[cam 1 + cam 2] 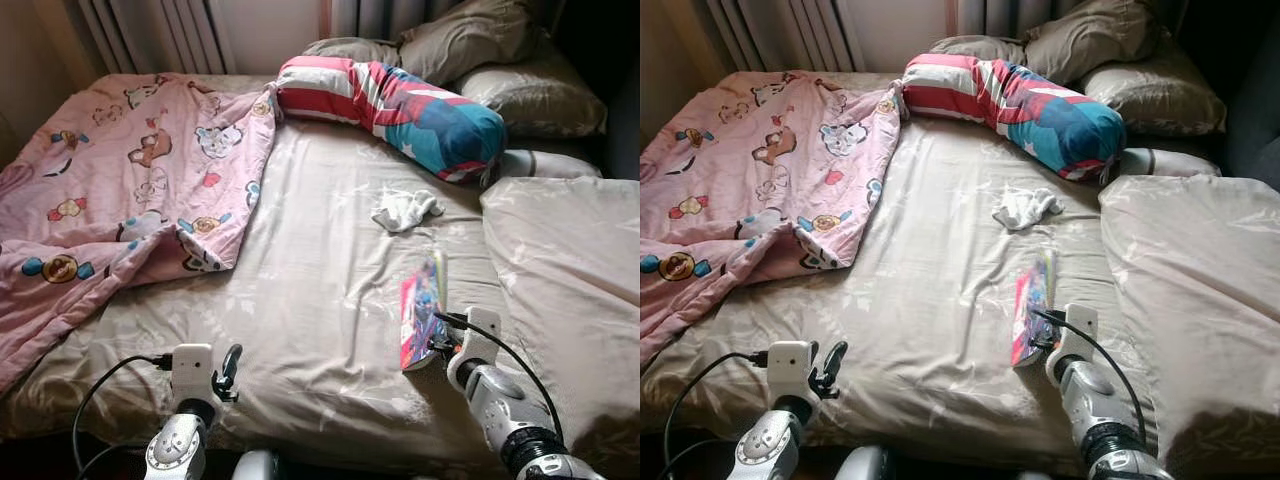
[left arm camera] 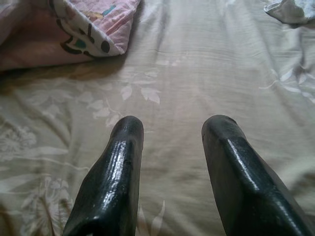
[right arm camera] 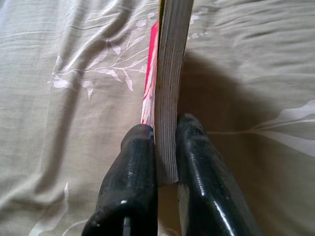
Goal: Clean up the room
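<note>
Bed tidy-up: one item in hand, most left to do.

Your right gripper [image 3: 165, 147] is clenched on the near edge of a book [image 1: 421, 312], which stands on edge on the bed sheet [image 1: 310, 300], between the pink blanket [image 1: 120, 190] and the beige duvet [image 1: 570, 260]. Your left gripper [image 2: 172, 167] hovers released over bare sheet near the bed's front edge. Outstanding, by the look of it: a white rag [image 1: 405, 210] loose mid-bed, the blanket crumpled, the striped bolster [image 1: 400, 110] lying askew below the pillows [image 1: 520, 90].

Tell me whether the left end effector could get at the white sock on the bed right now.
Probably yes: the left end effector is open and free, with bare sheet up to the white sock, though it lies far across.
</note>
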### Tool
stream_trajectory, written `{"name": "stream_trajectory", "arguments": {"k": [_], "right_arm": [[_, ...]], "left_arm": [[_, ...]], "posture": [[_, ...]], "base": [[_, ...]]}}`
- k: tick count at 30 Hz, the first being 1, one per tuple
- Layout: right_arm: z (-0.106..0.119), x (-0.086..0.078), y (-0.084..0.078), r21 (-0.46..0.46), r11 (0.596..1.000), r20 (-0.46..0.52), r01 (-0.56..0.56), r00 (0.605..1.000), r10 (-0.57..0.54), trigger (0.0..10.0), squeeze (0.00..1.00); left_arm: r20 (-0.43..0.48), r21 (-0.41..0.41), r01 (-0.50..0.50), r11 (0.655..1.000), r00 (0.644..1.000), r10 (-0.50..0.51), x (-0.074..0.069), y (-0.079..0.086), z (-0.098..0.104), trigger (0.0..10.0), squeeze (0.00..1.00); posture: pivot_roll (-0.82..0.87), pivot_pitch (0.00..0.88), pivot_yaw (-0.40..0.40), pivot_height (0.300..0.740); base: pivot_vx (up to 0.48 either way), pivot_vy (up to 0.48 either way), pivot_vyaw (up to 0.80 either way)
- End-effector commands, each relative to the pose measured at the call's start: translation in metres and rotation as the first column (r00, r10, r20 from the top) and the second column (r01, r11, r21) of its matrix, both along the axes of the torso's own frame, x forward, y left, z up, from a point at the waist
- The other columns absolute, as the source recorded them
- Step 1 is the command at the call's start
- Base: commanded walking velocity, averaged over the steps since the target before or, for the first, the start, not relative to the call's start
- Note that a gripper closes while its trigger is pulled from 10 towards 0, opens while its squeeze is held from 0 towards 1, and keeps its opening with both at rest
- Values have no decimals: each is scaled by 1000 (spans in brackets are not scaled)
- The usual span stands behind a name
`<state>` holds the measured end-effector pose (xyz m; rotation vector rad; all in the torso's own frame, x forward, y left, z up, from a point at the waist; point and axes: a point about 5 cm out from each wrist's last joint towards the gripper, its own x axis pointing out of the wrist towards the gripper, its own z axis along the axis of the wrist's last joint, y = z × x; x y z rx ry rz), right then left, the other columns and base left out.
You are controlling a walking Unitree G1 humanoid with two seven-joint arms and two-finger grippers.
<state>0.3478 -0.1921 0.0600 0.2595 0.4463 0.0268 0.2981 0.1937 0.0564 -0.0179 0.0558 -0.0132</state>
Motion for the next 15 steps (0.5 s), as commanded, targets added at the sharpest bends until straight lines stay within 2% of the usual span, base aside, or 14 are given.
{"name": "stream_trajectory", "arguments": {"k": [1, 8, 9, 15], "right_arm": [[3, 2, -1, -14, 1000, 2, -22, 1000, 22, 10000, 0], [-1, -2, -9, -41, 997, -39, -68, 997, 67, 10000, 0], [1, -2, -16, -50, 997, -40, -51, 998, 49, 10000, 0], [1, -4, -25, -61, 998, -49, -36, 998, 33, 10000, 0]], "left_arm": [[-21, 8, -7, 1000, 1000, 7, -4, 6, -4, 10000, 0], [-21, 12, 0, 1000, 1000, 0, -4, 6, -3, 10000, 0], [-21, 15, 1, 1000, 1000, -1, -4, 6, -3, 10000, 0], [-22, 14, 4, 1000, 1000, -4, -4, 6, -3, 10000, 0]], "posture": [[0, 236, 46, 641], [4, 241, 55, 641], [1, 242, 56, 641], [-2, 245, 58, 641]], "base": [[0, 0, 0], [0, 0, 0], [0, 0, 0], [0, 0, 0]]}}
